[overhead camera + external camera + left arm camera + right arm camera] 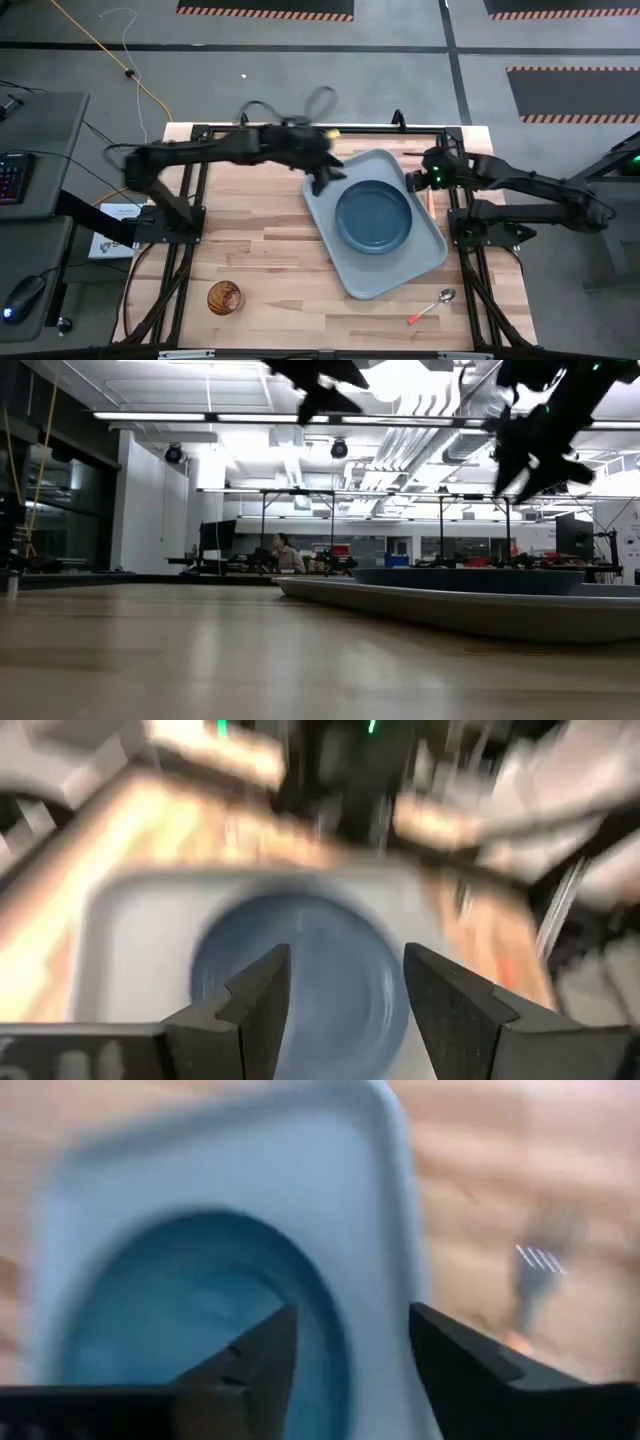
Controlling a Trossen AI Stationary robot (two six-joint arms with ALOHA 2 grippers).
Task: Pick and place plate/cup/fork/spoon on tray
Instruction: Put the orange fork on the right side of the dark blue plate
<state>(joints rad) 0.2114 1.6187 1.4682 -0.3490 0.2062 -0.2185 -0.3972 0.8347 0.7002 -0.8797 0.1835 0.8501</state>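
The dark teal-blue plate (373, 217) lies flat on the pale grey-blue tray (340, 255), which lies askew right of the table's middle. The brown cup (224, 297) stands near the front left. The spoon (432, 305) lies on the table by the tray's near corner. The fork (535, 1275) shows blurred on the wood beside the tray in the right wrist view. My left gripper (325, 177) is open and empty above the tray's far left corner. My right gripper (425, 181) is open and empty above the tray's far right edge.
The black frame rails (190, 215) run along the table's left and right sides. Bare wood (260, 240) lies between the cup and the tray. In the low view a person (288, 555) sits far off in the room behind.
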